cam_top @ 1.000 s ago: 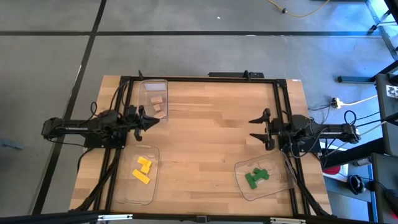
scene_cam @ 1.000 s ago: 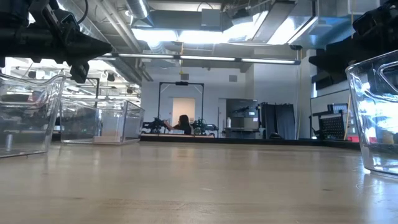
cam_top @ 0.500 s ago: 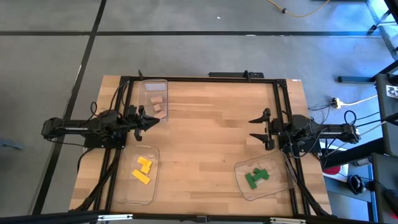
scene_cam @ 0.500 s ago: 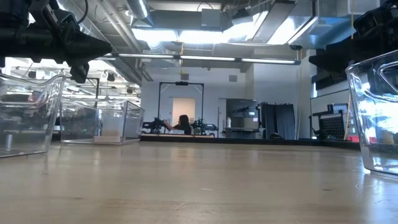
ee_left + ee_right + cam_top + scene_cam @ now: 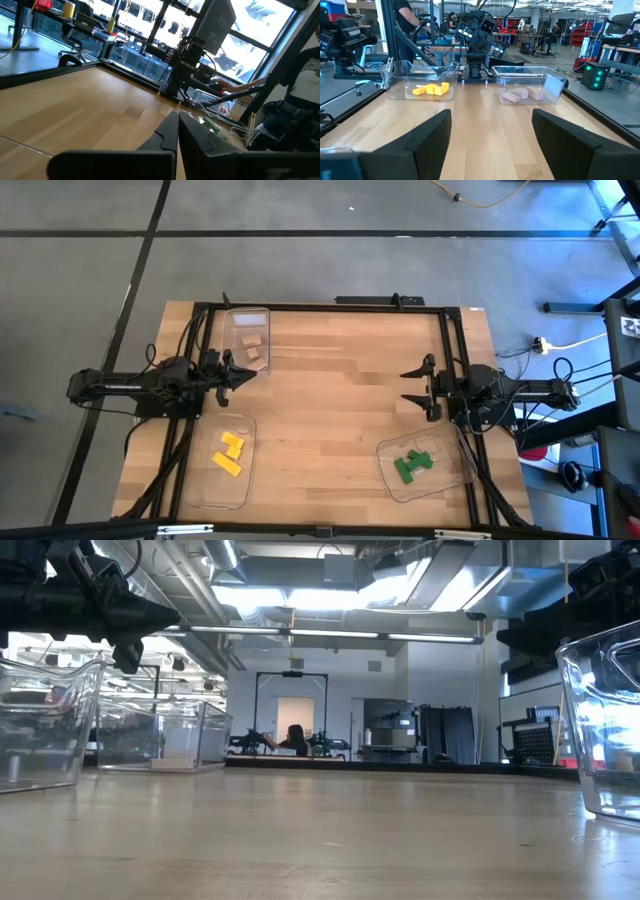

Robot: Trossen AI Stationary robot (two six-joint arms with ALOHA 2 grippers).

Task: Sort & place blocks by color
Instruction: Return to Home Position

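Nothing loose on the pale wooden table (image 5: 340,410), so the sorting looks done, imo. The small yellow rectangular blocks (image 5: 229,452) lie in one clear plastic tray (image 5: 215,492) on the left side. The tan wood-coloured blocks (image 5: 253,348) sit in a second clear tray (image 5: 247,318) further along that side. The left gripper (image 5: 250,370) hangs between the two trays, fingers pinched together on nothing. The green blocks (image 5: 412,464) are heaped in a third clear tray (image 5: 450,478) just beside the right arm. The right gripper (image 5: 404,386) hovers over bare wood near it, fingers spread wide, empty. Both arms sit tucked close to their bases, so prob. just parking. If a block needed re-picking: they look light, hard & stiff, so a modest squeeze should do. Painted faces could be a bit slick, esp. green & yellow. Best hold, I'd say, is across the narrow width at mid-length, pads flat on the long sides. Green ones lean on each other, so top one first, & mind the thin tray walls, which prob. slide if nudged.
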